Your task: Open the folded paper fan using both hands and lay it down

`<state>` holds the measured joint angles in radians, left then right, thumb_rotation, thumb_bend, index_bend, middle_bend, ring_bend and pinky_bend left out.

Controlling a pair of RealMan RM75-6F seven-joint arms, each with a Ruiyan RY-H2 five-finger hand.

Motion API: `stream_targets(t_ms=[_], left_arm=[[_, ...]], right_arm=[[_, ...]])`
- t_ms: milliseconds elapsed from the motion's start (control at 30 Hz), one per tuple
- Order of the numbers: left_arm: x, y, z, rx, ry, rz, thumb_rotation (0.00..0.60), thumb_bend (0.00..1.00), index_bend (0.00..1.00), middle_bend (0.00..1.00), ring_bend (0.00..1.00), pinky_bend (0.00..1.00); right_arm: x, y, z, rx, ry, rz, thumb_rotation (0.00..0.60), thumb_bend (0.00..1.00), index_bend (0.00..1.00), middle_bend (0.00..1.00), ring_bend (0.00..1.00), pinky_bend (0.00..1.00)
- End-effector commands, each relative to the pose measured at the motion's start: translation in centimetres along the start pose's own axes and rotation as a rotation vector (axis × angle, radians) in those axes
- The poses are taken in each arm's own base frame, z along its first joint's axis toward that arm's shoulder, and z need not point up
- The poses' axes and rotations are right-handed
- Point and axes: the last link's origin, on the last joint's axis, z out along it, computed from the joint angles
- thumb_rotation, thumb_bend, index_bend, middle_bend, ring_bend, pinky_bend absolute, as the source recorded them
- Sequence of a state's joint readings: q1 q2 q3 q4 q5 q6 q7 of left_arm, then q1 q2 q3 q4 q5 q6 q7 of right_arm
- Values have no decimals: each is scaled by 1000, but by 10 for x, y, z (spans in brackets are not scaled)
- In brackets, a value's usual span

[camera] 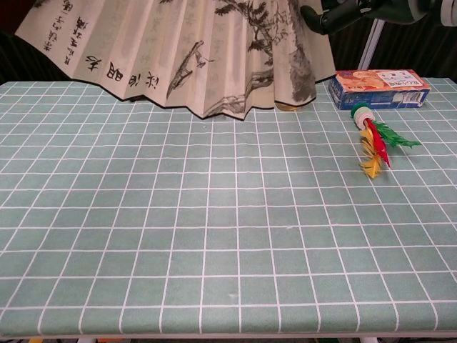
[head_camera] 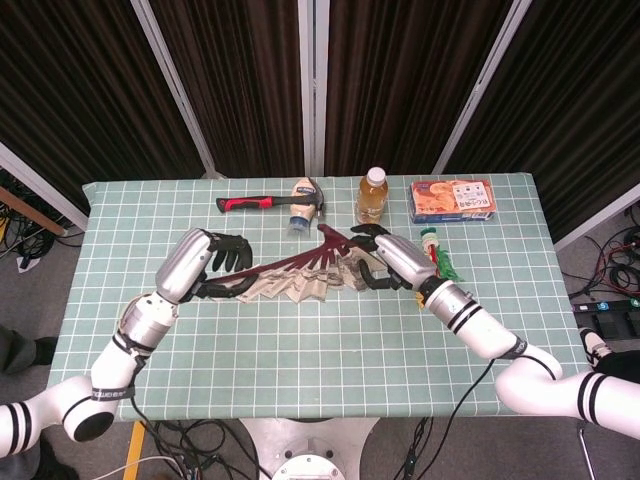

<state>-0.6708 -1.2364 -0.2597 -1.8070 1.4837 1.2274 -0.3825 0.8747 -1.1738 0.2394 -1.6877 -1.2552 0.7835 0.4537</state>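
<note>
Above mid-table, both hands hold the spread fan (head_camera: pixel 300 275).
At centre-left of the head view the left hand (head_camera: pixel 205 265) has its fingers curled around the fan's left end; the pleated paper stretches rightward off the cloth to the right hand (head_camera: pixel 385 258), whose fingers close on the dark ribs at the other end. Behind lie a hammer (head_camera: pixel 270 203) and bottle (head_camera: pixel 373 195); at upper right a box (head_camera: pixel 452 200), with a shuttlecock (camera: pixel 373 139) just below.
</note>
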Motion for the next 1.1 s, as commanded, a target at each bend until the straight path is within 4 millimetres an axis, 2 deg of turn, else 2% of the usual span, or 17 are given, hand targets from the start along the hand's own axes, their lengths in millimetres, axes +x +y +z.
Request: stream_targets(t_ms=[33,367,600,900,1100], left_arm=[[-4,-13,-10,11,-10,116,600,331,620,718,710,781],[-30,-45,-29,18,-29,435,600,331,617,713,702,764],[-56,-54,-41,-24,-45,644,600,330,612,704,696,750],[-89,-62,-52,-82,-58,876,600,327,604,697,691,739],[-101,-67,-58,-68,-73,929,600,325,594,686,688,734]], right_arm=[[7,12,-10,-12,145,-181,600,685,708,328,91,0],[5,33,-37,5,347,-576,600,684,704,323,90,0],[-15,55,-54,-4,411,-651,600,683,661,304,90,0],[-47,90,-63,-1,477,-741,600,684,636,298,85,0],[-67,109,-67,8,486,-797,600,684,601,279,68,0]])
